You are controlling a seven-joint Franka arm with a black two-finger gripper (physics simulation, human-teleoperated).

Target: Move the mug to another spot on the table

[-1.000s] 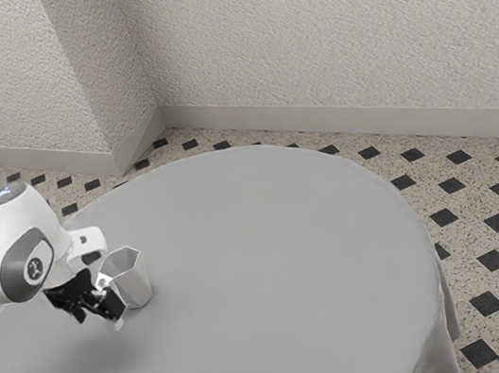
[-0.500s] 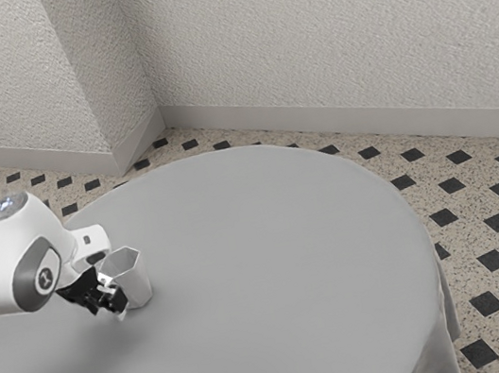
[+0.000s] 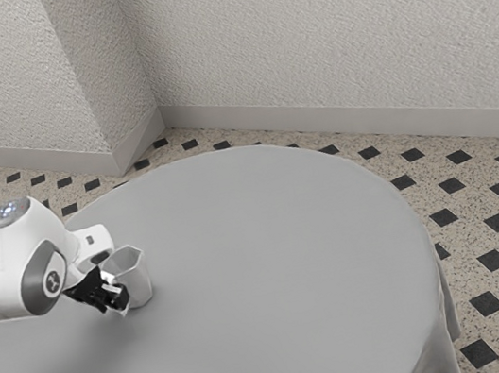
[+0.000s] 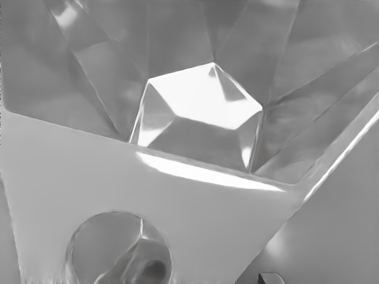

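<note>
- The mug (image 3: 131, 275) stands on the table (image 3: 278, 239) near the rim on the exterior view's left, mouth up and about upright.
- The gripper (image 3: 110, 294) is pressed close against the mug's wall on the exterior view's left. The arm comes in low from that side, so the mug lies just ahead of the hand, toward the table's middle.
- Whether the gripper has clamped the mug or only sits against it cannot be told — the contact is hidden behind the hand.
- The wrist view looks steeply down into the mug's faceted inside, with its pale outer wall right under the hand.
- Judgement: the move turns on that one line — hand, then mug, then the broad bare cloth toward the exterior view's right.
</note>
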